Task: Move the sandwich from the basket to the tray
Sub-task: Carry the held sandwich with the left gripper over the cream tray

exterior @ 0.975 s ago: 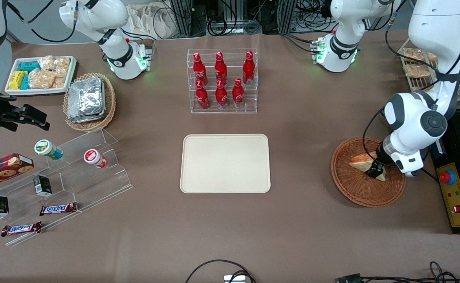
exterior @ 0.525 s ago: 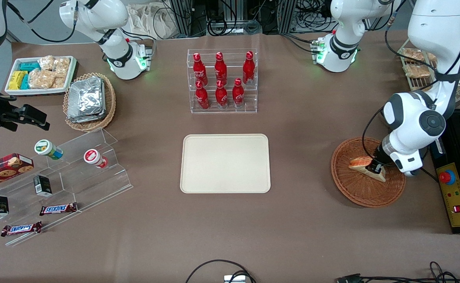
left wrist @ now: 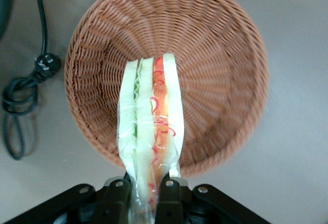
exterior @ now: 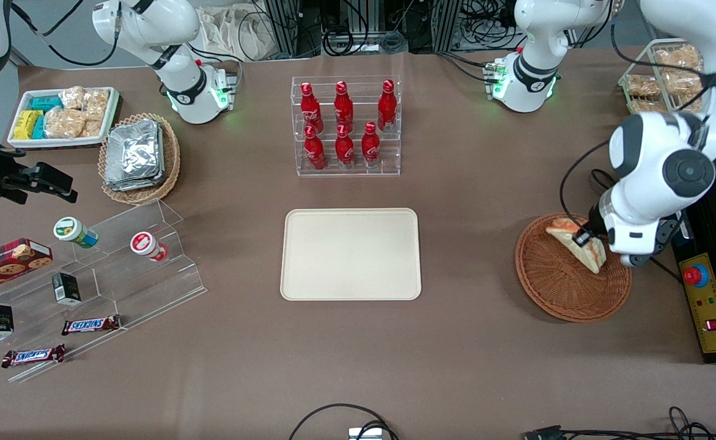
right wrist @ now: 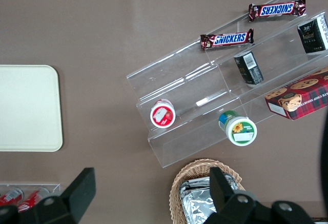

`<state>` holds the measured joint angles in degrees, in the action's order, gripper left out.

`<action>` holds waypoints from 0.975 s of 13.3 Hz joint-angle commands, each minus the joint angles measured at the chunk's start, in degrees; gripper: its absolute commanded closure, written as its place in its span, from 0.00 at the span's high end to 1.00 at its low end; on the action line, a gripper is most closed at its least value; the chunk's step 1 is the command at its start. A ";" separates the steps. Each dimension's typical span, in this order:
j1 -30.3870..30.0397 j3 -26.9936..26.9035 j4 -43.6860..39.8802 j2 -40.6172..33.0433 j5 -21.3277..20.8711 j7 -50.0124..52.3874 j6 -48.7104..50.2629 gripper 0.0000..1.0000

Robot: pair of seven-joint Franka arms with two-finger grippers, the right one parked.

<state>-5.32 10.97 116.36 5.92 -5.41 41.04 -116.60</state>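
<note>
The wrapped triangular sandwich hangs above the reddish-brown wicker basket, lifted off its floor. My gripper is shut on the sandwich, one black finger pressing on each side of it near its narrow end. White bread, green and orange-red filling layers show along the sandwich's edge in the left wrist view. The cream-beige tray lies flat at the middle of the table with nothing on it, well away from the basket toward the parked arm's end.
A clear rack of red bottles stands farther from the front camera than the tray. A yellow control box lies beside the basket. A black cable lies on the table next to the basket. A tan basket of foil packets and an acrylic snack stand sit toward the parked arm's end.
My gripper has risen with the sandwich held in it, lifting it off the basket floor, and the arm's wrist has swung upward and away from the front camera.
</note>
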 commanded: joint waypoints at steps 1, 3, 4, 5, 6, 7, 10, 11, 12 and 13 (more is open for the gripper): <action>0.13 7.63 -6.02 -1.09 -0.66 -2.12 6.54 0.00; 0.22 15.27 -12.45 1.36 0.05 -1.49 13.55 0.00; 0.39 19.49 -14.04 2.76 -0.12 -1.23 14.02 0.02; 1.18 22.75 -15.45 4.69 -0.56 -1.05 13.42 0.04; 2.58 24.61 -16.59 6.80 -0.56 -0.79 12.63 0.04; 5.20 25.24 -17.56 8.91 -0.48 -0.09 11.49 0.04; 11.81 25.07 -17.22 15.15 -1.96 2.11 3.60 0.03; 13.21 25.07 -17.31 17.87 -5.10 2.37 1.65 0.03; 13.75 25.07 -17.39 20.24 -8.09 3.07 -0.19 0.04; 13.84 25.07 -17.39 22.53 -10.47 4.64 -2.65 0.05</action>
<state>7.96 36.26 101.79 22.88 -11.70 43.95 -116.90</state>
